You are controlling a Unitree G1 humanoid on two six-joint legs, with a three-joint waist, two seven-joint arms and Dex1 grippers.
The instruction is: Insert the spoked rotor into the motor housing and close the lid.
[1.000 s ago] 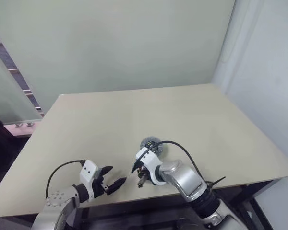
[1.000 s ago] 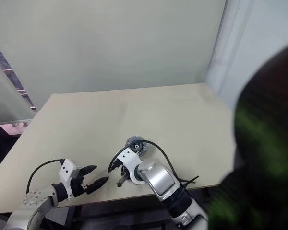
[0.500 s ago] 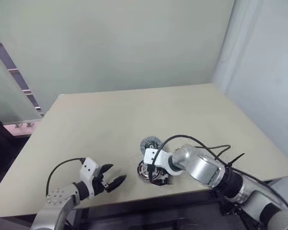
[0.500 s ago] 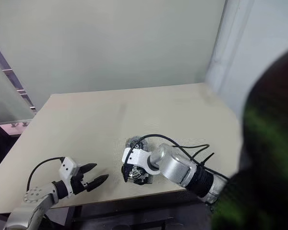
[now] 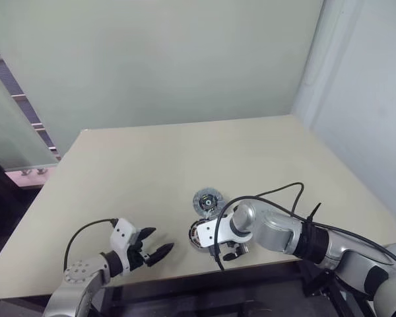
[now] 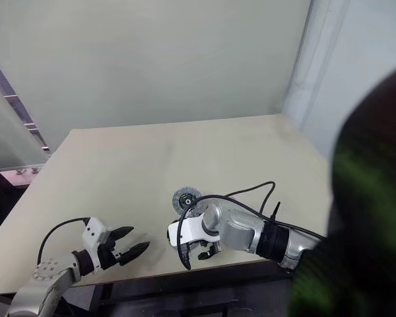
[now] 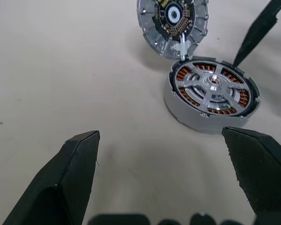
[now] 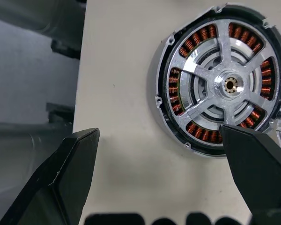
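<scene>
Housing [image 8: 222,86]: on the table [image 5: 152,172] near its front edge; copper windings ring a silvery hub.
Rotor [image 7: 210,89]: seated in the housing, its spokes across the windings.
Lid [image 7: 173,21]: at the housing's 11 o'clock, touching it, inner face up.
Right gripper [image 5: 223,251]: fingers spread wide, pointing down over the housing, holding nothing.
Left gripper [image 5: 156,252]: fingers apart, empty, at the housing's 8 o'clock.

A silver-grey right arm [image 5: 277,232] is showing a white wrist block and looping black cables; the left arm [image 5: 79,274] is wearing grey metal with a white block; both are ending in tapered black fingers [image 7: 75,173].
</scene>
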